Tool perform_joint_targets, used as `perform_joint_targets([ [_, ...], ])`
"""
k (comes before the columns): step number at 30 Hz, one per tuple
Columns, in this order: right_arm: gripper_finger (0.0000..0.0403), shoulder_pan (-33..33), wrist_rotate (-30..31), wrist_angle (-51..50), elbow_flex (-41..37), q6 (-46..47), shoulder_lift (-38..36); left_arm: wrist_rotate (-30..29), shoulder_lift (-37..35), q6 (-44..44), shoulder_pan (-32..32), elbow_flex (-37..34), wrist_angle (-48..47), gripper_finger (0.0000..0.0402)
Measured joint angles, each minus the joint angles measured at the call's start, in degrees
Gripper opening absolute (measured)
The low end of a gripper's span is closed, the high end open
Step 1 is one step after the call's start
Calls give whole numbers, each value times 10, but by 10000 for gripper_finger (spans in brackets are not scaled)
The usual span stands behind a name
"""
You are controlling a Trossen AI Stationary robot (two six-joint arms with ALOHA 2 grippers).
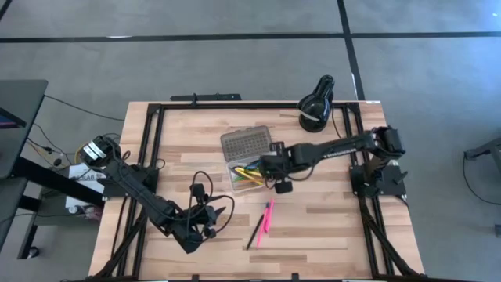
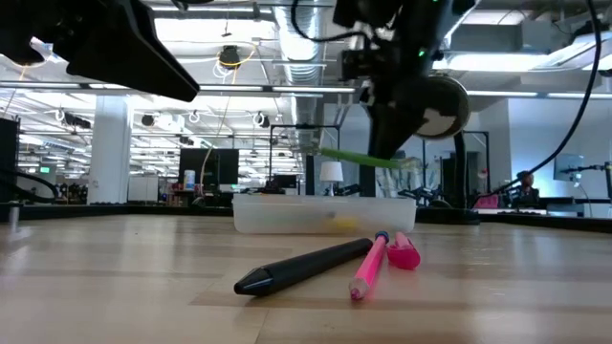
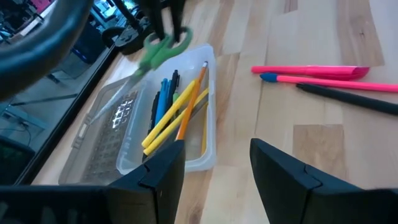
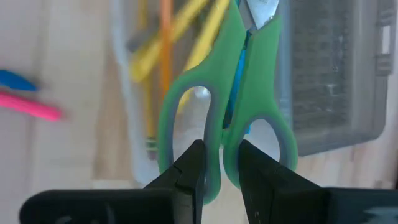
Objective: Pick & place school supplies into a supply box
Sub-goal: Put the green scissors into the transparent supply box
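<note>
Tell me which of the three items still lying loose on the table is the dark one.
The black pen, nearest the low camera. Beside it lie a pink pencil with a blue end and a pink highlighter; both are bright pink.

High view: overhead, straight down on the whole surface (image 1: 313, 211). Low view: at surface height, level, near the pink pencil (image 2: 368, 266). Left wrist view: obliquely down on the supply box (image 3: 200, 163). Right wrist view: close above that box. All four share it.

Scissors (image 4: 227, 99) blade tips beyond frame edge
</note>
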Motion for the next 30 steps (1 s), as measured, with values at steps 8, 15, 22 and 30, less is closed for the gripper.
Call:
perform_joint_targets([
  [8,63,-33,-19,33,1,-52,20,0,0,-9,0,0,-4,177],
  [15,63,-37,-24,27,-1,-54,41,0,0,-19,0,0,-14,177],
  [22,64,-37,-25,33,1,-40,66,0,0,-26,-1,0,-18,177],
  [30,64,-37,-25,26,0,-34,68,0,0,-32,-1,0,-23,177],
])
